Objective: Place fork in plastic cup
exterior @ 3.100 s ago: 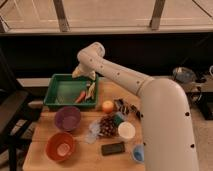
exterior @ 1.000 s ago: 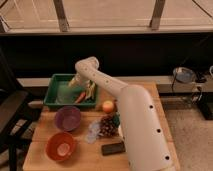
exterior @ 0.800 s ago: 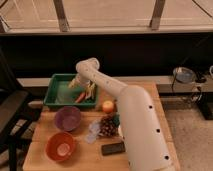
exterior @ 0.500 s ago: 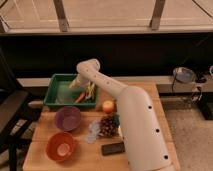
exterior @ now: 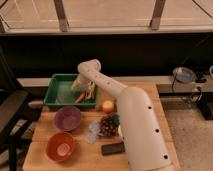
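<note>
The fork (exterior: 90,91) lies in the green bin (exterior: 60,93) beside an orange-red piece (exterior: 80,98), the gripper (exterior: 81,87) low over it (its grip we cannot tell), so we should pinch the handle alone and lift clear of the wall.

Hand (exterior: 84,91) deeper in green bin (exterior: 59,93)

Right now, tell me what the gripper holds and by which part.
Cannot be told: the gripper is down in the green bin near the fork and the orange-red piece, but no hold shows.
</note>
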